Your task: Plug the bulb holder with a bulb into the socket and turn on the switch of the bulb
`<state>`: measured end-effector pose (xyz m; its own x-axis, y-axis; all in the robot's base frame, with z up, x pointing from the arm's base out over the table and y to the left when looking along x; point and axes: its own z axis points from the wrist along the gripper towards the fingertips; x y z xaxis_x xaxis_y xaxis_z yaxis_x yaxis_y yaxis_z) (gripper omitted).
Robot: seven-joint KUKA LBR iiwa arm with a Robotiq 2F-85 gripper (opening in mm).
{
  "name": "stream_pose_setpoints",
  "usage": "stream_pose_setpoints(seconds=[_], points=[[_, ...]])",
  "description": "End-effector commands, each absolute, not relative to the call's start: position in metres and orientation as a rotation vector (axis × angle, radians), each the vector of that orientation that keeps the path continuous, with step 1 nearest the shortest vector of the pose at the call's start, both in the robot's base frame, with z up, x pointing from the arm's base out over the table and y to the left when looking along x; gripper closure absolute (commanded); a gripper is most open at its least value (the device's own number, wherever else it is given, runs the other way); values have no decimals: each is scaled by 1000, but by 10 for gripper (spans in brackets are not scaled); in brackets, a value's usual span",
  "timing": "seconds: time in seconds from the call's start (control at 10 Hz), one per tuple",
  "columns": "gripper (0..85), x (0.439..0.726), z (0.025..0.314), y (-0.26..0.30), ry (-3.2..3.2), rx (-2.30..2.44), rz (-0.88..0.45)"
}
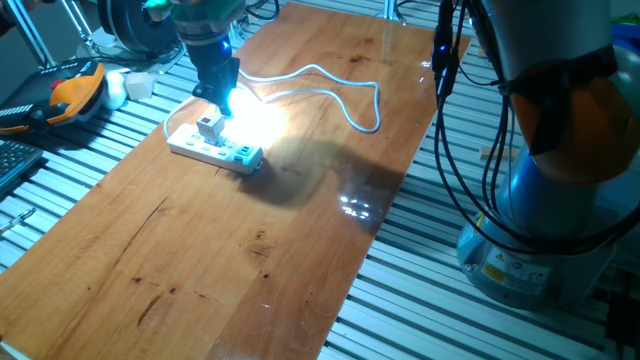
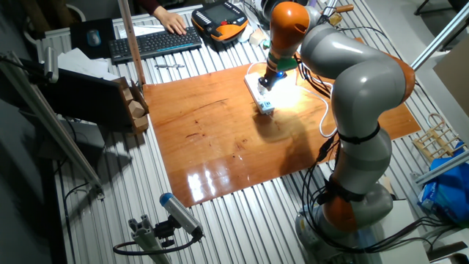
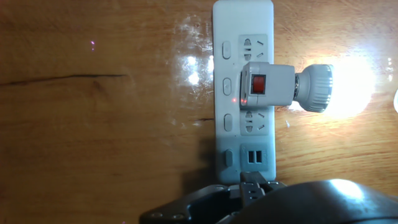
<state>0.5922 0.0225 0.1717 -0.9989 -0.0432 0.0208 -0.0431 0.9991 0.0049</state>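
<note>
A wooden desk [image 1: 250,230] lies on a ribbed metal bench, with a keyboard [image 2: 154,42] and an orange handheld pendant [image 2: 220,20] at the far edge in the other fixed view. The socket [image 3: 244,93] lies flat on the wood near the middle of one long side of the desk, its white cable [image 1: 340,85] looping away across the surface. The bulb holder [image 3: 268,84] is plugged into one of the middle outlets of the strip, its square face upward with the red switch [image 3: 258,85] showing, and the bulb [image 3: 348,87] at its side glows so brightly that its shape washes out (the glare spills over the wood around it). The tool [image 1: 222,95] hangs just above the holder in one fixed view, apart from it; in the hand view only its dark lower parts [image 3: 252,186] show at the bottom edge, and it is clenched.
</note>
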Motion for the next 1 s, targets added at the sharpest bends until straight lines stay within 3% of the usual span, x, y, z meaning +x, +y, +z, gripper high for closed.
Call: stream_pose_setpoints(seconds=[0.0, 0.9], points=[[850, 592, 171, 23, -3123, 68, -10], [850, 594, 170, 21, -3131, 42, -24]])
